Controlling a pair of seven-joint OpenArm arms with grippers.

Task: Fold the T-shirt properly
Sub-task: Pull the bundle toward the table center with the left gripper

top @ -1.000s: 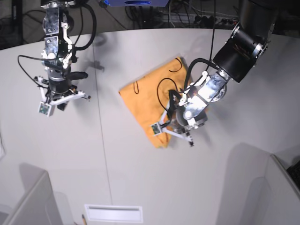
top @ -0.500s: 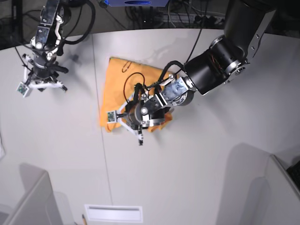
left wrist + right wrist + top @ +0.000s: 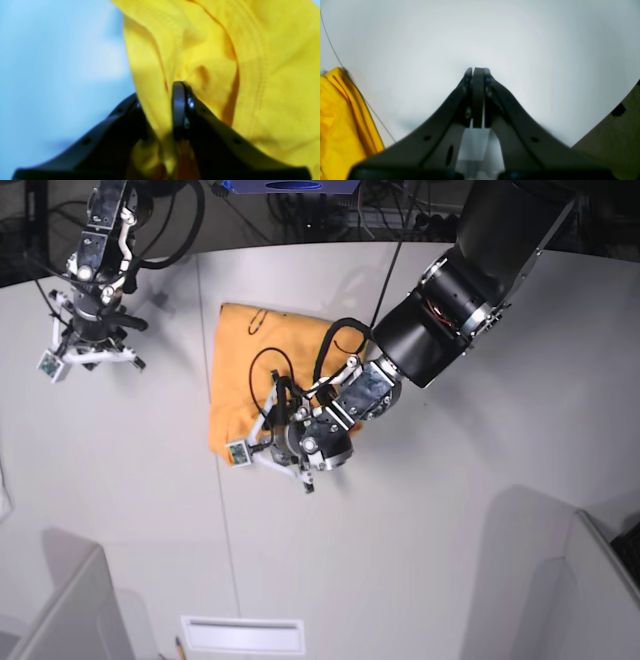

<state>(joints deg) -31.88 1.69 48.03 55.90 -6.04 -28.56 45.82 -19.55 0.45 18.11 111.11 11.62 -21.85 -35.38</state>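
Observation:
The T-shirt (image 3: 250,365) lies folded in a rough rectangle on the white table (image 3: 450,510), light orange with thin dark loops on it. My left gripper (image 3: 268,450) is at the shirt's near edge. In the left wrist view the left gripper (image 3: 160,100) is shut on a bunched fold of the yellow T-shirt (image 3: 250,75). My right gripper (image 3: 90,358) hangs over bare table to the left of the shirt, apart from it. In the right wrist view the right gripper (image 3: 475,72) is shut and empty, with the T-shirt (image 3: 340,125) at the left edge.
A seam (image 3: 215,480) runs down the table left of the shirt. Grey panels (image 3: 60,610) stand at the near corners, with a white slot (image 3: 240,635) between them. Cables (image 3: 400,220) lie beyond the far edge. The table's seam shows in the right wrist view.
My left gripper has dragged the shirt leftward across the table, and the shirt now lies squarer. My right arm has swung away to the far left.

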